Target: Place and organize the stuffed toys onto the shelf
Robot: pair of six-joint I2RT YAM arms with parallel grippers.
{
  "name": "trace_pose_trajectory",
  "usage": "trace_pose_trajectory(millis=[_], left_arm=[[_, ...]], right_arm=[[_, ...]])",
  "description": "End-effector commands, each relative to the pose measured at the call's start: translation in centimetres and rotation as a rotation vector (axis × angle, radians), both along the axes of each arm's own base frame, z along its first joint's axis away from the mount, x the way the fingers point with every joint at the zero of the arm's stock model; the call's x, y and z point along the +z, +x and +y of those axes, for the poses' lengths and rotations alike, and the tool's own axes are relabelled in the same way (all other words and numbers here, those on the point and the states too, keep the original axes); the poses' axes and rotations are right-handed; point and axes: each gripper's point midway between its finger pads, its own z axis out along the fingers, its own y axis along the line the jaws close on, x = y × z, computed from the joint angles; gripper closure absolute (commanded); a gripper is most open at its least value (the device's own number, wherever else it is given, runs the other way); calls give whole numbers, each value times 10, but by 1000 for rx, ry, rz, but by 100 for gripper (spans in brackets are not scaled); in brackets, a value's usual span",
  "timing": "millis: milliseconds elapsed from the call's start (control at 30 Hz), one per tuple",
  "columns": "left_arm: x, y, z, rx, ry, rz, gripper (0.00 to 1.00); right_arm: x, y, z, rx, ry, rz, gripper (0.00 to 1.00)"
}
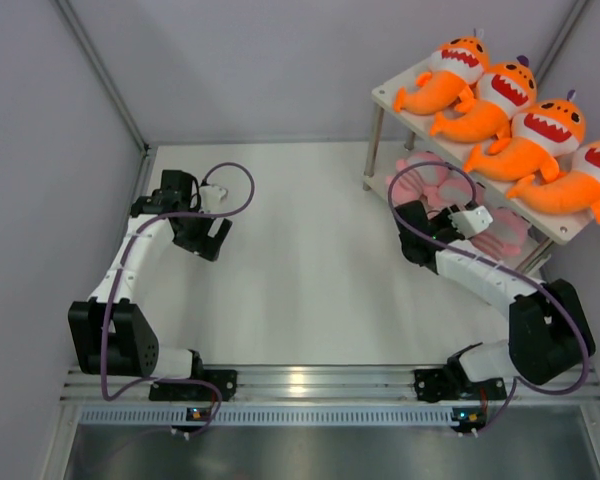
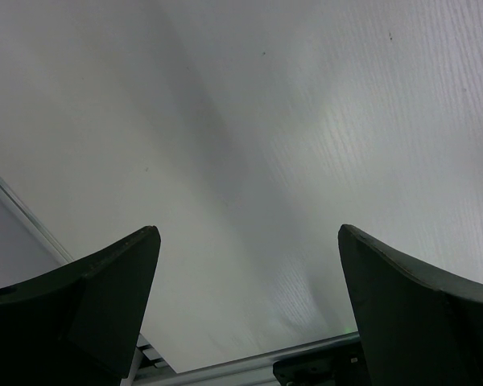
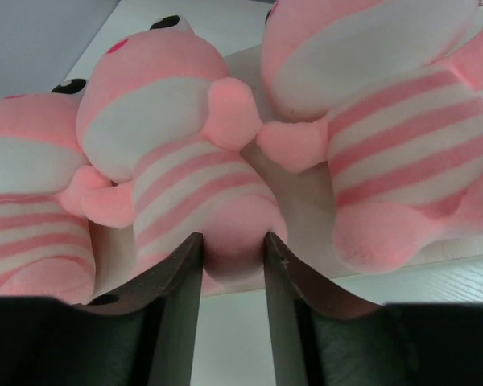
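Several orange shark plush (image 1: 492, 102) lie in a row on the top board of the shelf (image 1: 398, 92) at the back right. Three pink striped plush lie on the lower board (image 3: 304, 203), side by side: left (image 3: 24, 193), middle (image 3: 169, 153), right (image 3: 386, 121). In the top view they show partly under the shelf (image 1: 427, 180). My right gripper (image 3: 233, 245) is at the shelf's front edge (image 1: 468, 217), opening around the bottom end of the middle pink plush. My left gripper (image 2: 248, 233) is open and empty above the white table, far left (image 1: 208, 238).
Grey walls close in the table on the left, back and right. The shelf's thin metal leg (image 1: 374, 148) stands at its left front corner. An aluminium rail (image 1: 320, 382) runs along the near edge by the arm bases.
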Motion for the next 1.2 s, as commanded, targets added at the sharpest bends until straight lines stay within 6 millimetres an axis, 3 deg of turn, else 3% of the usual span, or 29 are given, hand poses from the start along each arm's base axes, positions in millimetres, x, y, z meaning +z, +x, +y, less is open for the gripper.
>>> trace_pose_trajectory(millis=[0, 67, 200, 367, 467, 567, 633, 667, 700, 733, 767, 833, 967, 1000, 1067, 1100, 1133, 1167], left_arm=[[8, 4, 3, 3, 8, -47, 1], [8, 4, 3, 1, 9, -47, 2], [9, 5, 2, 3, 6, -49, 1], [10, 3, 4, 5, 14, -54, 1], [10, 2, 4, 7, 14, -55, 1], [12, 2, 5, 12, 19, -61, 1], [14, 2, 6, 18, 21, -67, 2], [13, 1, 6, 20, 21, -66, 2], [14, 0, 7, 23, 24, -70, 2], [15, 0, 7, 26, 26, -73, 2], [15, -1, 8, 33, 26, -73, 2], [17, -4, 9, 39, 30, -84, 2], [23, -8, 5, 43, 7, -109, 2], [23, -9, 5, 47, 3, -110, 1], [18, -13, 0, 39, -25, -96, 1], [16, -15, -2, 32, -34, -88, 1], [11, -20, -7, 19, -61, -70, 1], [9, -21, -10, 12, -75, -66, 1]], right_arm=[[27, 7, 2, 35, 0, -48, 62], [36, 5, 5, 68, -17, -50, 55], [44, 3, 16, 166, -39, -34, 31], [65, -2, 37, 303, -126, 4, 12], [76, -5, 73, 503, -275, 77, 9], [81, -6, 129, 822, -414, 101, 7], [76, -15, 172, 1093, -461, 89, 7], [81, -22, 184, 1181, -464, 49, 7], [75, -29, 194, 1266, -475, 38, 7], [76, -39, 215, 1412, -488, -12, 7], [83, -47, 220, 1458, -481, -61, 6], [70, -62, 227, 1570, -527, -75, 4], [60, -78, 216, 1591, -566, -120, 4], [47, -82, 211, 1595, -574, -104, 4], [56, -89, 205, 1581, -595, -184, 4], [42, -95, 202, 1595, -604, -178, 4], [50, -100, 198, 1584, -609, -234, 4], [43, -104, 196, 1587, -614, -260, 3]])
